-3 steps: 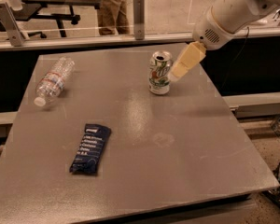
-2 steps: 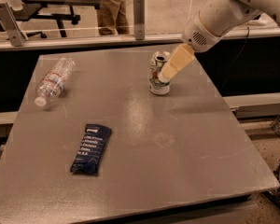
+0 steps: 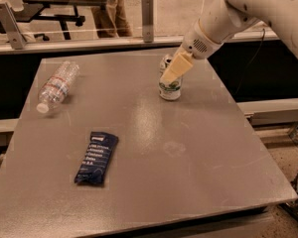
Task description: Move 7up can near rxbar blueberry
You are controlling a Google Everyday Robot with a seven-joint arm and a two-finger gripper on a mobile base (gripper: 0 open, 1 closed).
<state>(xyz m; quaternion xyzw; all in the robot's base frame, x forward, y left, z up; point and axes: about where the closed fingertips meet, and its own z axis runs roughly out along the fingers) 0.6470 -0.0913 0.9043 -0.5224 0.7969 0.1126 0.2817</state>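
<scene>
The 7up can (image 3: 170, 89) stands upright on the grey table (image 3: 198, 152), at the back and right of the middle. My gripper (image 3: 176, 68) comes down from the upper right on the white arm and overlaps the can's upper half, hiding most of it. The can rests on the table. The rxbar blueberry (image 3: 96, 157), a dark navy wrapper with white text, lies flat at the front left, well apart from the can.
A clear plastic water bottle (image 3: 58, 86) lies on its side at the table's back left. A glass barrier with metal posts (image 3: 147, 19) runs behind the table. The table's right edge drops off near a metal rail (image 3: 273, 114).
My gripper has moved left and down, from beside the can's right side to over its upper half. The can, bar and bottle have not moved.
</scene>
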